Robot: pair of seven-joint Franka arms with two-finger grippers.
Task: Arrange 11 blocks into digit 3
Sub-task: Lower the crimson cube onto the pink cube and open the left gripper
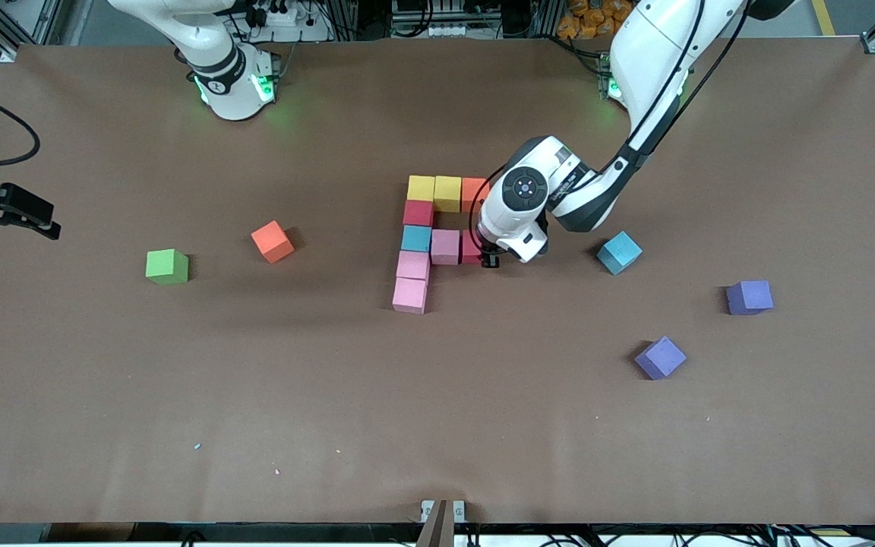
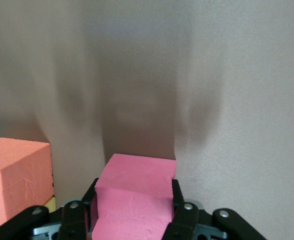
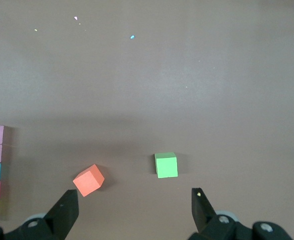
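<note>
Left wrist view shows my left gripper pinching a red block between its pads, low at the table, with an orange block just beside it. From the front camera, this red block sits at the end of the middle bar, touching a pink block, while the partly built digit 3 has a full top bar, a five-cube column and this middle bar. I judge the placement nearly done: to finish well, I should press the cube flush against the pink one, square with the top bar, then spread my fingers gently and lift straight up so nothing is dragged. Two more cubes are needed for the bottom bar; a light blue block and two purple blocks lie loose to my left. My right gripper waits, spread wide, up over the table's edge near a green cube and a loose orange block.
</note>
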